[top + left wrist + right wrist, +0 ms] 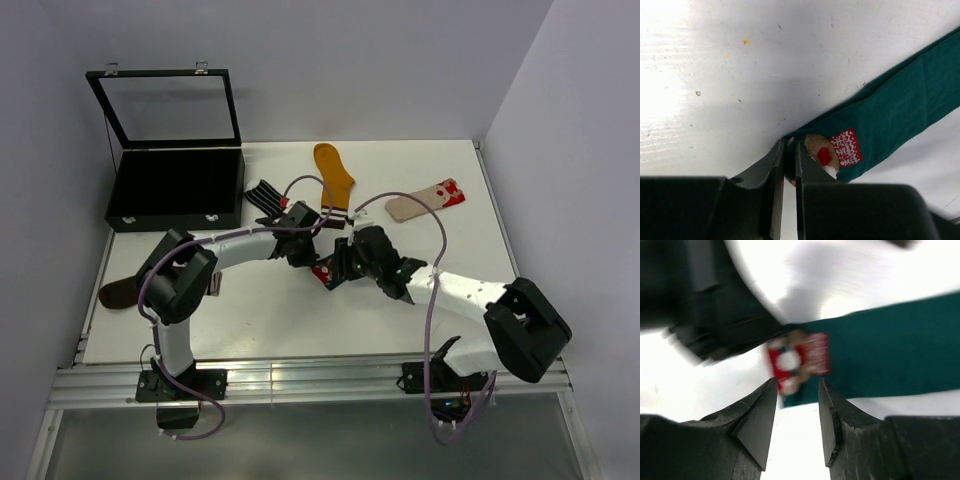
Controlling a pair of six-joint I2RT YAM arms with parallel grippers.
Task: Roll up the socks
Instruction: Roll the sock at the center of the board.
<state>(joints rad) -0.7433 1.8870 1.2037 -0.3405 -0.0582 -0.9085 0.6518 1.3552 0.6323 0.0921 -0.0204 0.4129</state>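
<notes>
Teal cloth sock (900,105) lies on your white surface (740,60). Left jaws pinch its end; right jaws gape open.

We see our left gripper (789,150) pinching the end corner of the teal sock (900,105), jaws nearly together with fabric between them. The sock lies on the white table (765,60), running up to the right. Its red-white figure (845,147) sits just beside the pinched corner.
</notes>
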